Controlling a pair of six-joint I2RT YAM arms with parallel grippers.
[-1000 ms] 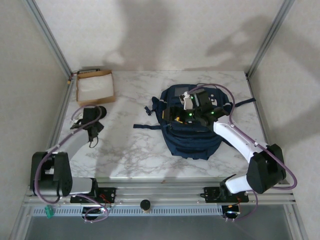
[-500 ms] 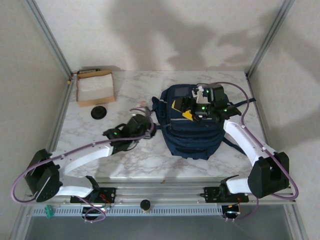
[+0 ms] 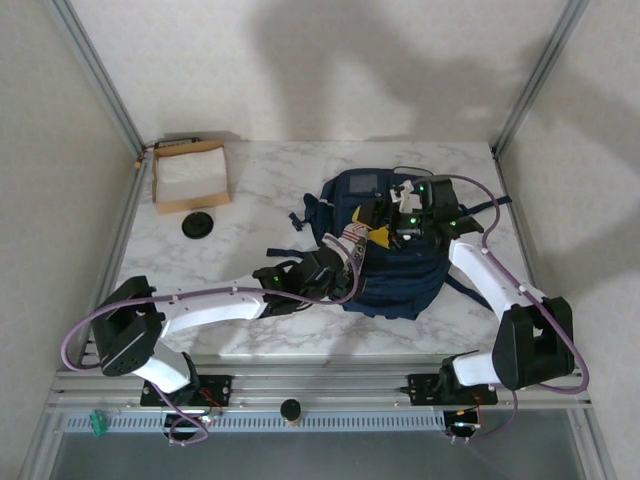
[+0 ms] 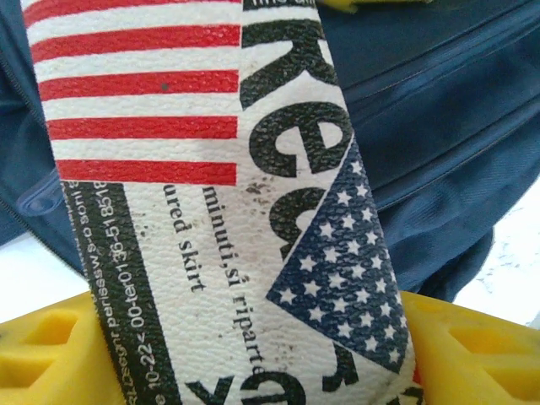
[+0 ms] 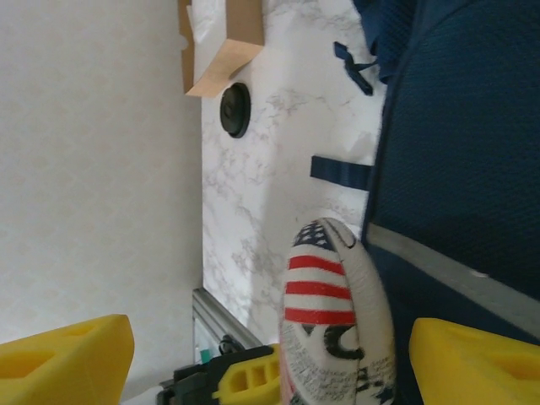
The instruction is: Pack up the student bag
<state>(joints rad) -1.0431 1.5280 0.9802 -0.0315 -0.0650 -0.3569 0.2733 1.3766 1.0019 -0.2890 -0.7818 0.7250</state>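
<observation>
L end effector w/ flag-print case, now at student bag

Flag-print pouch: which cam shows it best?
Left wrist: the flag-print pouch is close up, print legible, between the fingers of the left gripper. Top external shows it small, against the student bag. Right wrist shows one rounded end.

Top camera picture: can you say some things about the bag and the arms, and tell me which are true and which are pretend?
1. The left gripper holds a stars-and-stripes pouch. True.
2. The student bag is red. False: it is navy blue.
3. The black disc lies inside the cardboard box. False: it lies on the table beside the box.
4. The right gripper is over the student bag. True.
</observation>
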